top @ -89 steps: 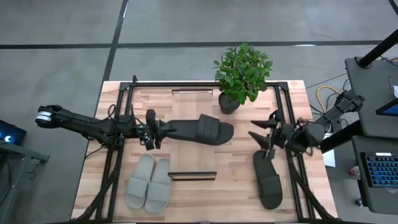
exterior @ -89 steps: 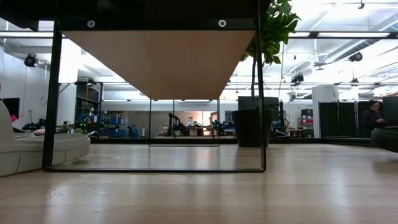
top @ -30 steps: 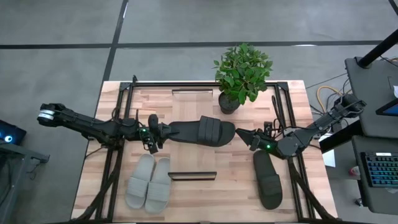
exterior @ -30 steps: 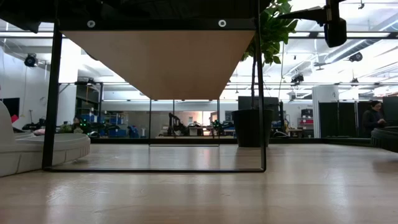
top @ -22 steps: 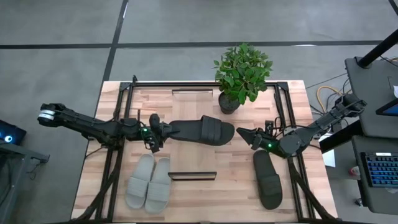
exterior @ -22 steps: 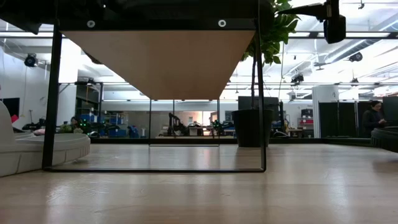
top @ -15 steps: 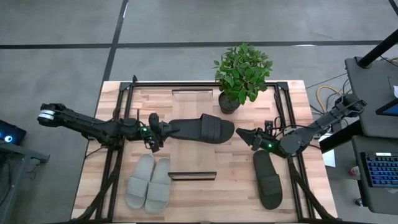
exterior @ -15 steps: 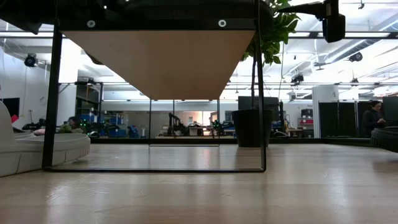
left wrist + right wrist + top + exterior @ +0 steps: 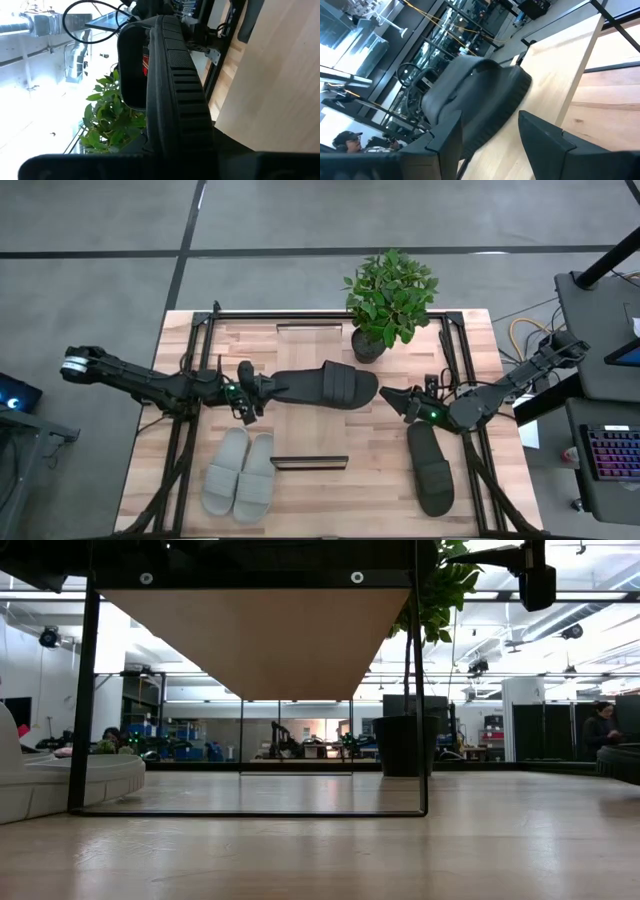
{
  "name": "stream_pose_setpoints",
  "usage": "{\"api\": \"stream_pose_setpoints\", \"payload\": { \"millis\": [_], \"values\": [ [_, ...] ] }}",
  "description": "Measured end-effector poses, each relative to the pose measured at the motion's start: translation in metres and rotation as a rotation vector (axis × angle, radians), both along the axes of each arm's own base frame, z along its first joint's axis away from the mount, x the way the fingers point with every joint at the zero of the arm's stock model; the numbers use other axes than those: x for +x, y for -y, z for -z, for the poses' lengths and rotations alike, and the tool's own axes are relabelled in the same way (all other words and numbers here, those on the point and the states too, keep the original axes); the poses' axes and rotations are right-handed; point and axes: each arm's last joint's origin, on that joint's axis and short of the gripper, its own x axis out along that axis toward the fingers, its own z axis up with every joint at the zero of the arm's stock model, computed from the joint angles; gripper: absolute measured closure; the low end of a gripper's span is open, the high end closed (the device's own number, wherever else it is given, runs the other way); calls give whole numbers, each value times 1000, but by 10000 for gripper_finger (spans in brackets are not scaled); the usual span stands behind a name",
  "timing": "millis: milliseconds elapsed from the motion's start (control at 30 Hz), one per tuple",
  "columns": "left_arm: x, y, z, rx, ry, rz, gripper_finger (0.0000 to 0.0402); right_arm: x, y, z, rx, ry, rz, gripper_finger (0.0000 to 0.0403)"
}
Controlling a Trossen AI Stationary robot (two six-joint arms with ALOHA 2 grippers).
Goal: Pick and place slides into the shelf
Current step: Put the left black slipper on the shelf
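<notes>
The left gripper (image 9: 256, 388) jaws grasp a black slide (image 9: 325, 389) left of the potted plant (image 9: 389, 298). The right gripper (image 9: 392, 400) jaws stand released beside it. No writing is legible.

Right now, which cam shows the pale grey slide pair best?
High view: both pale grey slides lie side by side, whole, on the tabletop. Low view catches only one slide's edge at far left. Wrist views show none.
</notes>
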Motion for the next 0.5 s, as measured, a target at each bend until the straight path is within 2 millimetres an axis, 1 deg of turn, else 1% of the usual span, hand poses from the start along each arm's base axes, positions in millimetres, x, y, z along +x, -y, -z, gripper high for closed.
{"api": "stream_pose_setpoints", "payload": {
  "millis": [200,333,500],
  "values": [
    [3,2,1,4,12,16,358,3,1,3,-6,-10,13,220],
    [7,5,2,24,21,29,358,7,2,7,22,-9,29,220],
    [12,6,5,50,21,22,358,8,3,6,20,-8,36,220]
  ]
}}
